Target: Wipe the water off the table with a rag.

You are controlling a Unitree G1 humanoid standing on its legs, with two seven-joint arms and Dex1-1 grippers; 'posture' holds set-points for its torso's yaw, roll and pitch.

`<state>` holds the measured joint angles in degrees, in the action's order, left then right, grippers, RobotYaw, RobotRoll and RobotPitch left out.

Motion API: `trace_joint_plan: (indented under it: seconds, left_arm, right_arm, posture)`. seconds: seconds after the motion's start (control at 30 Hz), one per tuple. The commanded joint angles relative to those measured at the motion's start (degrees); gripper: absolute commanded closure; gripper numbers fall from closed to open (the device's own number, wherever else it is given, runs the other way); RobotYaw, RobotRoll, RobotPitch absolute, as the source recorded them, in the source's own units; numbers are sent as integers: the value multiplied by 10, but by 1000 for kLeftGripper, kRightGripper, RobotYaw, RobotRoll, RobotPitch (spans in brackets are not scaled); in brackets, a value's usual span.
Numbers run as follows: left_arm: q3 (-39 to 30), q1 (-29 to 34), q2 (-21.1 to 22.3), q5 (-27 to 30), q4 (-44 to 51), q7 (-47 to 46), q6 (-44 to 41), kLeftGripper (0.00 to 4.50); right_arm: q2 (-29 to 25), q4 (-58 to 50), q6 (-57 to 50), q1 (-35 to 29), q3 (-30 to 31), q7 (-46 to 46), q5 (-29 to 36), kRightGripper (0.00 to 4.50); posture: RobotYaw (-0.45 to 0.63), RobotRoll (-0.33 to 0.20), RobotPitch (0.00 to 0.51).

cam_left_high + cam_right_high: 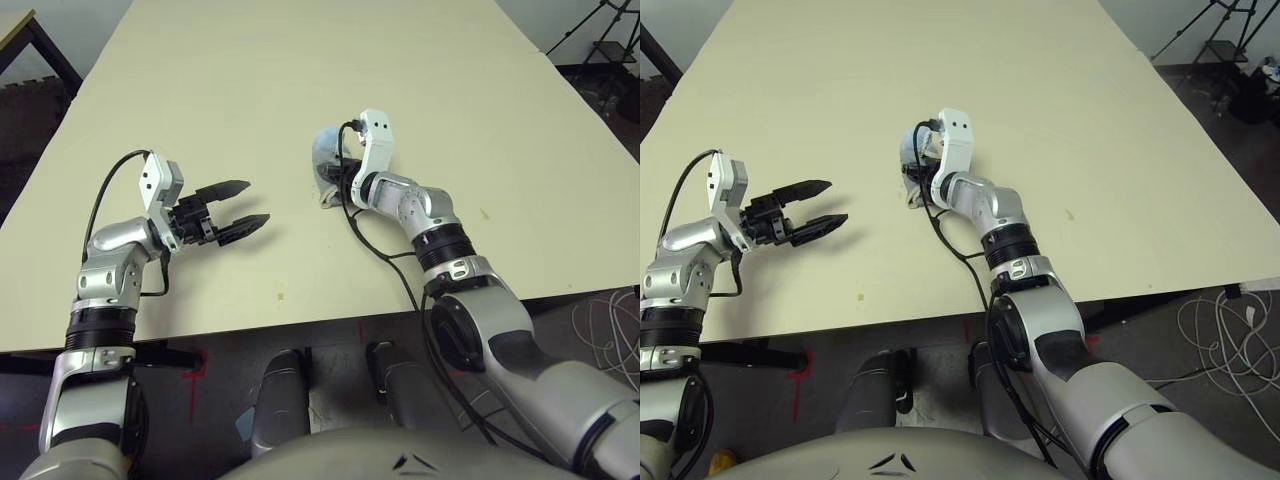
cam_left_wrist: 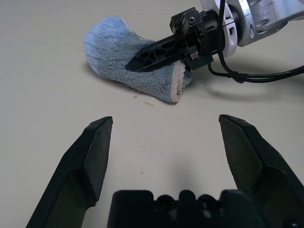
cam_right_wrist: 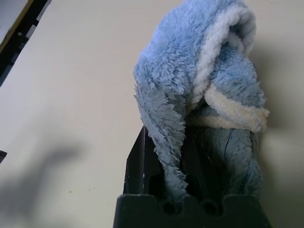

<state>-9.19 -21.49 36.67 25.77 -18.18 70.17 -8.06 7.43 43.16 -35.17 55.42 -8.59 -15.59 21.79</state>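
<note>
The light blue-grey rag [image 1: 324, 150] lies bunched on the pale cream table [image 1: 250, 80], right of centre. My right gripper [image 1: 338, 172] is shut on the rag, and the cloth drapes over its black fingers [image 2: 156, 50], its whitish hem [image 3: 228, 111] folded towards the wrist. A few tiny amber specks sit on the table just beside the hem. My left gripper [image 1: 238, 207] hovers open over bare table left of the rag, pointing at it, with nothing between its fingers [image 2: 95, 147].
The table's front edge [image 1: 300, 330] runs just behind both wrists. A tiny yellowish speck [image 1: 484, 213] lies right of my right forearm. Dark furniture [image 1: 30, 50] stands past the far left corner, a tripod [image 1: 600, 40] at far right, loose cables [image 1: 610, 320] on the floor.
</note>
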Motion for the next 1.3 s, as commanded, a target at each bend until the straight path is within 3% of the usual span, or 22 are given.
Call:
trace_joint_plan:
  seconds: [0.03,0.23,0.4,0.57,1.07,1.3]
  left_arm:
    - [-7,13,3,6,13,-4,-5,0]
    - [-6,12,3,5,11,-4,-4,0]
    - [-4,7,1,4,7,-4,-3,0]
    - [-2,2,-1,3,2,-2,-1,0]
    - [13,-31,-16,-8,-35,5,15,0]
    - [18,-40,-20,-10,-49,9,22,0]
  right_arm:
    - [41,16,5,23,-27,-3,33,4383]
    - [43,18,-12,25,-29,-10,52,4383]
    - [10,17,10,4,35,-28,-10,4383]
    - [-58,1,57,-27,103,-65,-86,4384]
    - [-200,-50,46,-39,56,-71,-85,4384]
    - [-235,-97,4,-45,24,-78,-58,4384]
  posture:
    - [-37,0,170]
    - [-40,0,168]
    - [-43,0,167]
    - [-52,0,164]
    - [-105,0,153]
    - [-117,0,154]
